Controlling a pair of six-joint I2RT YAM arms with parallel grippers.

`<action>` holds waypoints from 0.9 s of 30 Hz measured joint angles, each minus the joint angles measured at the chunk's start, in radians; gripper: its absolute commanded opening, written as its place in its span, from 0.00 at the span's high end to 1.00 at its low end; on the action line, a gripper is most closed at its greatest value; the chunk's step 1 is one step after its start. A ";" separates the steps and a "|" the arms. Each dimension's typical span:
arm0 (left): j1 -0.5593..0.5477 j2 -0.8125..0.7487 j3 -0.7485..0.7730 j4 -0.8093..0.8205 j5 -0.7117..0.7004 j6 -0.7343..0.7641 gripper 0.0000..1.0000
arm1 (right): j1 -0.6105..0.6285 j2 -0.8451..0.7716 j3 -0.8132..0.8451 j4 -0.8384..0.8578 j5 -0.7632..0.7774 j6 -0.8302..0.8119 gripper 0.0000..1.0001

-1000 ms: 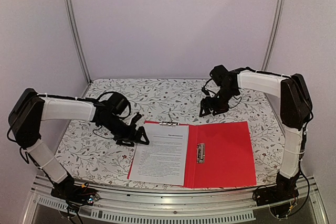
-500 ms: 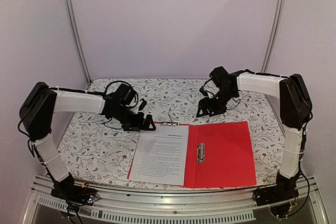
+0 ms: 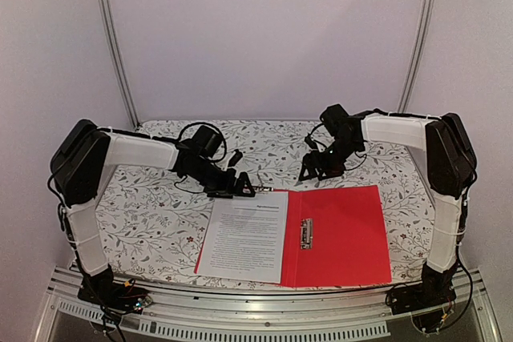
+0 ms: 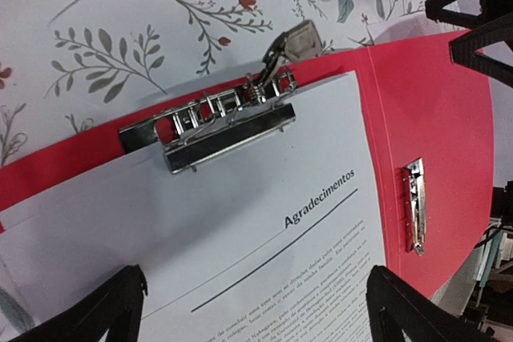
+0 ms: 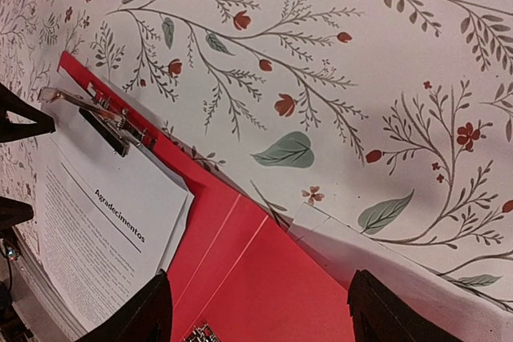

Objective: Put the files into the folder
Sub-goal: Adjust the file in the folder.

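The red folder [image 3: 345, 234] lies open flat on the table. The files [image 3: 244, 234], white printed sheets, rest on its left half, their top edge under a metal clip [image 3: 258, 189]. My left gripper [image 3: 240, 187] is open at the folder's far left corner. In the left wrist view it [image 4: 256, 302] hovers over the files [image 4: 264, 222], just short of the clip [image 4: 216, 122]. My right gripper [image 3: 313, 170] is open and empty above the far edge near the spine. The right wrist view shows it [image 5: 260, 310] over the red folder [image 5: 264, 278] with the files [image 5: 104, 222] to its left.
A small metal fastener [image 3: 305, 233] sits along the folder's spine. A floral cloth [image 3: 160, 222] covers the table. Grey frame posts [image 3: 112, 46] rise at the back corners, and a metal rail [image 3: 240, 310] runs along the near edge.
My left arm has swung right and away from me, bringing its open gripper from left of the folder up to the clip. The right gripper has barely moved.
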 measured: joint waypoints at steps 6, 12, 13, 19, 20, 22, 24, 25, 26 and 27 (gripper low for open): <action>-0.004 0.041 0.022 -0.003 0.020 0.003 0.03 | 0.000 0.000 -0.001 0.008 -0.013 0.002 0.24; -0.007 0.065 0.037 -0.008 0.026 0.009 0.03 | 0.000 0.000 -0.001 0.009 -0.016 0.005 0.24; -0.007 0.065 0.040 -0.010 0.027 0.010 0.03 | 0.000 0.000 -0.001 0.009 -0.016 0.005 0.24; -0.007 0.066 0.053 -0.013 0.039 0.017 0.03 | 0.000 0.000 -0.001 0.009 -0.016 0.010 0.24; -0.008 0.067 0.055 -0.014 0.040 0.018 0.03 | 0.000 0.000 -0.001 0.009 -0.016 0.010 0.24; -0.009 0.069 0.057 -0.014 0.042 0.019 0.03 | 0.000 0.000 -0.001 0.009 -0.016 0.012 0.24; -0.012 0.074 0.063 -0.016 0.042 0.019 0.03 | 0.000 0.000 -0.001 0.009 -0.016 0.012 0.24; -0.013 0.078 0.066 -0.016 0.042 0.019 0.03 | 0.000 0.000 -0.001 0.009 -0.017 0.012 0.23; -0.015 0.082 0.071 -0.016 0.043 0.019 0.03 | 0.000 0.000 -0.001 0.009 -0.017 0.012 0.24; -0.016 0.085 0.073 -0.016 0.043 0.019 0.03 | 0.000 0.000 -0.001 0.009 -0.017 0.012 0.24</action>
